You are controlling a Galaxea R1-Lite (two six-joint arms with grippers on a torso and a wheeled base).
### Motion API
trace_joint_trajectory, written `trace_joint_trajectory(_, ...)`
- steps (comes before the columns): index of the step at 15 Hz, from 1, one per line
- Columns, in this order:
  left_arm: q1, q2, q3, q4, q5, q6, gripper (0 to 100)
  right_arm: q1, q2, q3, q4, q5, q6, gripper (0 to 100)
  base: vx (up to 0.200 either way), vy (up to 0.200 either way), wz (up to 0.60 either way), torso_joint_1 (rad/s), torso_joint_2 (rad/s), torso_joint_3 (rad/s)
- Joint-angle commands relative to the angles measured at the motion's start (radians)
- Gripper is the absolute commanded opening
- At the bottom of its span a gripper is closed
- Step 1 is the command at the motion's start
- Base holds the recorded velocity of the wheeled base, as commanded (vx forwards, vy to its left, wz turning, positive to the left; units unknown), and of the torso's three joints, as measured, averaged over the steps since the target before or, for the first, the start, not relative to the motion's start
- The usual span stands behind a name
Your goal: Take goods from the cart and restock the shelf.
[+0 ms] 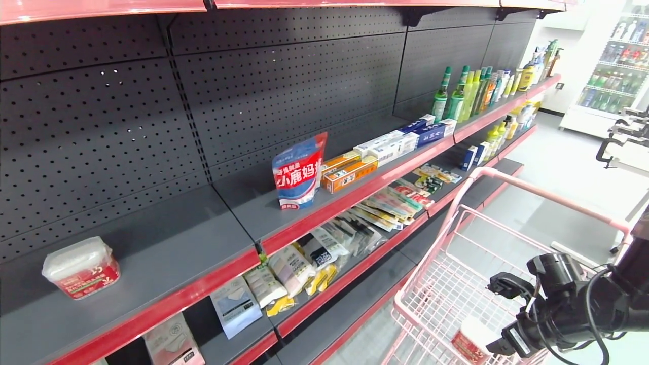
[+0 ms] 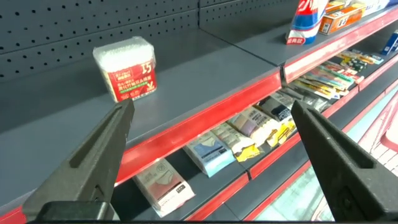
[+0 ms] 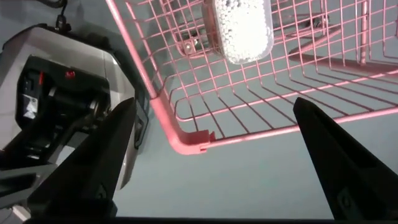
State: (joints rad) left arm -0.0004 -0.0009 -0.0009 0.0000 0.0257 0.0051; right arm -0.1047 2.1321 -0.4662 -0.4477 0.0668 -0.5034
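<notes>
Cart tub (image 3: 242, 28): white swab tub on the wire floor of the pink cart (image 3: 186, 140), not gripped. Right hand (image 3: 211, 106) is by the cart's corner rim, apart from the tub, fingers spread, empty.

Shelf tub (image 1: 81, 266): matching tub, upright on the grey shelf (image 1: 167, 248), left bay, alone there. Left hand (image 2: 211, 106) is in front of it, not touching, fingers spread, empty.

Progress, my read: one tub stocked, one left to lift out and place, so roughly halfway on what's visible.

Count: tubs 2 (1 on shelf, 1 in cart), cart 1, blue-red pouch (image 1: 299, 170) 1, standing in the next bay beside a row of boxes I can't count reliably.
</notes>
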Motion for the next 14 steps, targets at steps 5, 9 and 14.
trace_joint_trajectory(5,0.0,0.001,0.001,0.0,0.002,-0.001,100,-0.015,0.088,-0.08,0.0,0.021,-0.076,100,0.0,0.0,0.0,-0.126,0.27,0.15)
trace_joint_trajectory(9,0.0,0.001,0.001,0.0,0.002,0.001,100,-0.015,0.104,-0.114,0.0,0.021,-0.086,100,0.0,0.0,0.0,-0.145,0.34,0.184)
trace_joint_trajectory(14,0.0,0.001,0.001,0.0,0.002,-0.001,100,-0.017,0.109,-0.121,0.0,0.022,-0.11,100,0.0,0.0,0.0,-0.146,0.34,0.192)
